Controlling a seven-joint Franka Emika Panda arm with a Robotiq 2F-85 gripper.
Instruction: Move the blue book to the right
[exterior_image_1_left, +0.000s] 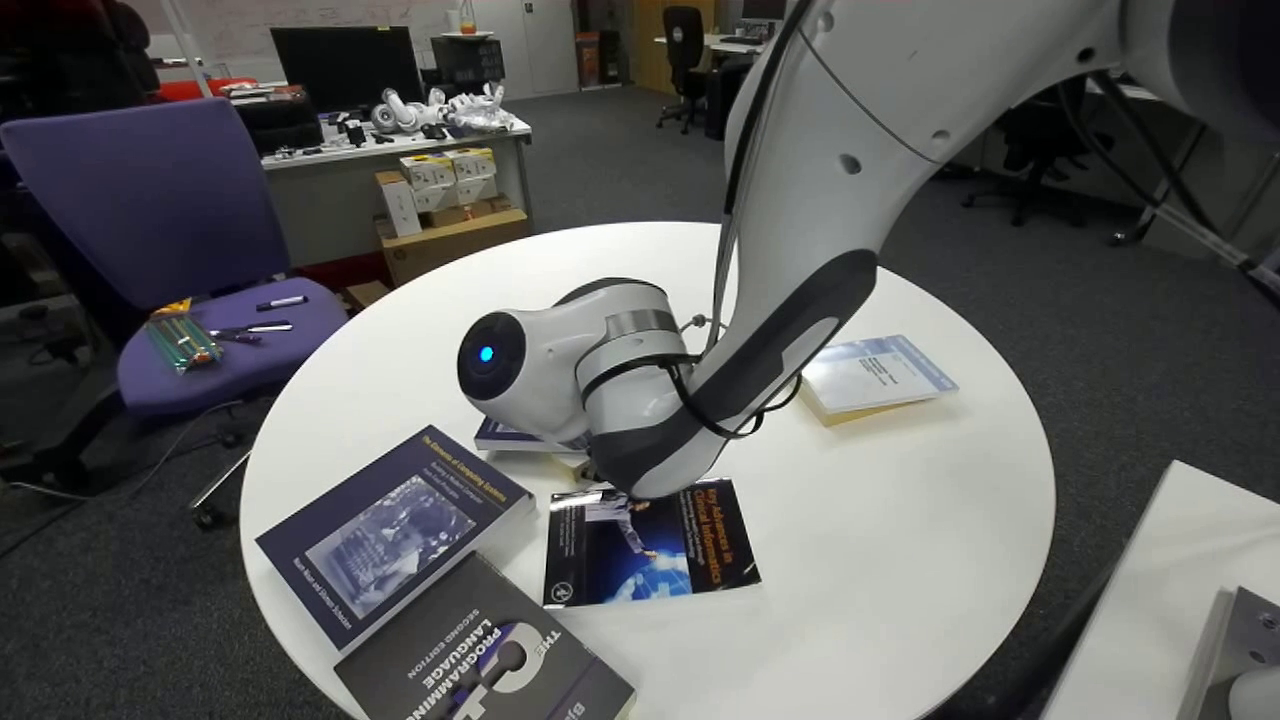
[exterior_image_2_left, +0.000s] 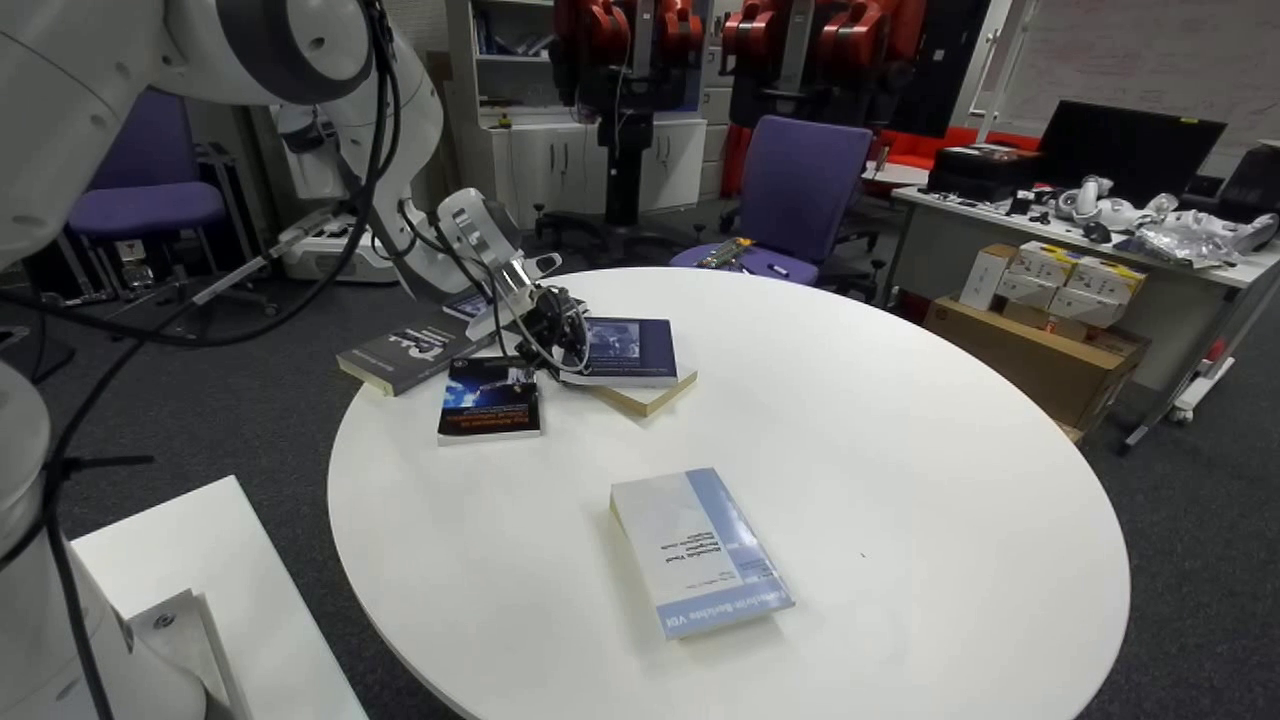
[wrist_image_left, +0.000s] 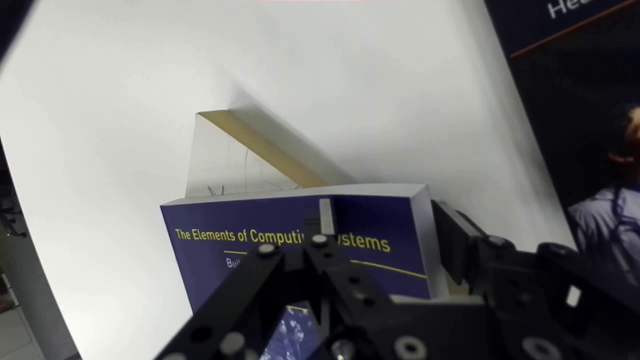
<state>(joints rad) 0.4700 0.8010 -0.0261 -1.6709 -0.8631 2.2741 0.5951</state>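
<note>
The blue book (wrist_image_left: 205, 267), dark blue with yellow lettering and a pale bluish picture, lies on top of a pale book (wrist_image_left: 220, 155) in the wrist view. An exterior view shows the blue book (exterior_image_2_left: 650, 345) near the back of the table; elsewhere the wrist mostly hides the blue book (exterior_image_1_left: 508, 436). My gripper (wrist_image_left: 382, 212) is at its edge, jaws partly apart. One of the fingers (wrist_image_left: 327, 217) stands over the cover, while the opposite pad (wrist_image_left: 447, 235) lies close along the white side edge. Whether both press on the book cannot be made out.
Beside the gripper lies a black clinical informatics book (exterior_image_1_left: 650, 545). A larger dark blue book (exterior_image_1_left: 390, 530) and a grey programming book (exterior_image_1_left: 490, 640) lie near the table's rim. A whitish-blue book (exterior_image_2_left: 690, 555) rests apart from them on the round white table (exterior_image_2_left: 900, 480).
</note>
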